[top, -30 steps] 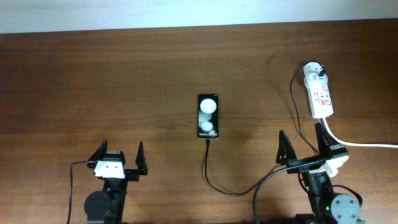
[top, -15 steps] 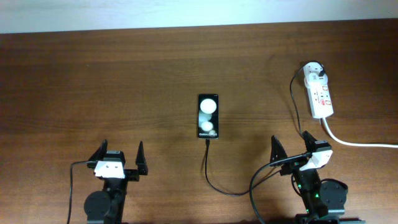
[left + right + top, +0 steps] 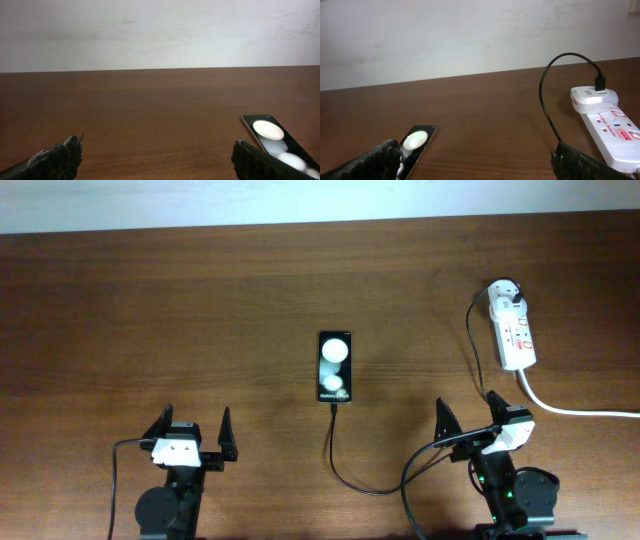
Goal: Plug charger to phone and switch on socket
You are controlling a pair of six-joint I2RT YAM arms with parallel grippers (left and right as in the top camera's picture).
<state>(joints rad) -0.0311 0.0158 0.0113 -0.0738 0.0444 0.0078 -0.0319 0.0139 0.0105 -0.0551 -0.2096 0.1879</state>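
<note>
2 empty grippers sat at the near edge of the wooden table
The phone lay face up mid-table; the charger met its near end, looped right and ended at its white adapter, seated in the far end of the power strip. Both the left gripper and the right gripper had fingers spread, holding nothing
</note>
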